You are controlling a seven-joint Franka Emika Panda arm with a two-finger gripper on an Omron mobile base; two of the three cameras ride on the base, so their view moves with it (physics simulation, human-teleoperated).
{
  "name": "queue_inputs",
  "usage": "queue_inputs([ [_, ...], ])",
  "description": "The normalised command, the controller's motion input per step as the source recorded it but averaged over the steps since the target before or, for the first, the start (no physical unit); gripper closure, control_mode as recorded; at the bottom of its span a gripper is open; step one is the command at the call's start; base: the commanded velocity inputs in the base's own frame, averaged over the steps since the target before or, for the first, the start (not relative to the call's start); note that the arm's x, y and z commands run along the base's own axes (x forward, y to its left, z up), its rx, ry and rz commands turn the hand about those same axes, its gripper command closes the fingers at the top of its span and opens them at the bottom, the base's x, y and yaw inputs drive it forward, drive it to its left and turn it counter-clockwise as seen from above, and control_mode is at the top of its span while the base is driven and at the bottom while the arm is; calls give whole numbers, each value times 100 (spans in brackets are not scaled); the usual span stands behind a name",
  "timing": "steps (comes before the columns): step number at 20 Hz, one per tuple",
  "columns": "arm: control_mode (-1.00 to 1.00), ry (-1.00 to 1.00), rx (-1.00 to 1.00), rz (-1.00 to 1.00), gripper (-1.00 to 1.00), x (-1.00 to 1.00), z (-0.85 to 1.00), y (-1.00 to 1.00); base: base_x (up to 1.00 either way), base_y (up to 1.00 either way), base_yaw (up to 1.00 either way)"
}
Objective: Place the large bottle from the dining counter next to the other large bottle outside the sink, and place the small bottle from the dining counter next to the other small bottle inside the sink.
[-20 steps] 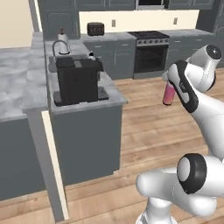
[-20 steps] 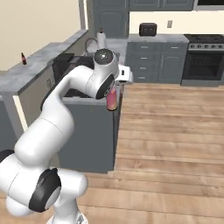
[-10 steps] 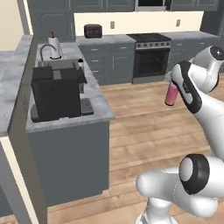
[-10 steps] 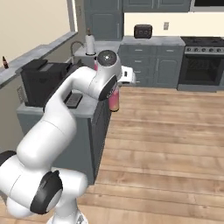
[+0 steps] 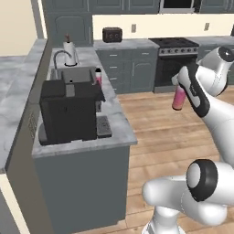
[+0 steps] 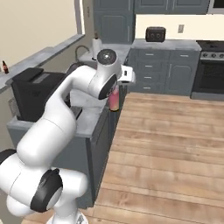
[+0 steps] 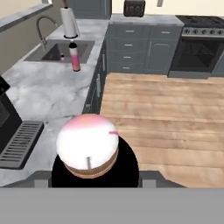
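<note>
Sink [image 7: 51, 51] set toward far left corner of counter [image 7: 52, 94]; other large bottle [image 7: 75, 56] upright on counter at sink's right rim. Further right, past counter's right edge, over wood floor: large bottle [image 5: 178, 98] roughly upright, gripper [image 5: 182, 87] clenched on its upper end. Judged rigid, smooth, probably slippery, fairly light, tall enough to tip; upper-end hold adequate, gentle set-down advised.

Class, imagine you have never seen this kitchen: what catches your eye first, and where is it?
The white arm's hand holds a pink bottle above the wooden floor. On the grey counter stands a big black coffee machine; beyond it, another pink bottle stands beside the sink.
</note>
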Motion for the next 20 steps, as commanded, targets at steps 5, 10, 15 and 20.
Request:
queue_inputs([
  [5,100,0,0,0,100,0,0,0,0,0,25],
  [10,100,0,0,0,100,0,0,0,0,0,25],
  [15,100,0,0,0,100,0,0,0,0,0,25],
  [20,100,0,0,0,100,0,0,0,0,0,25],
])
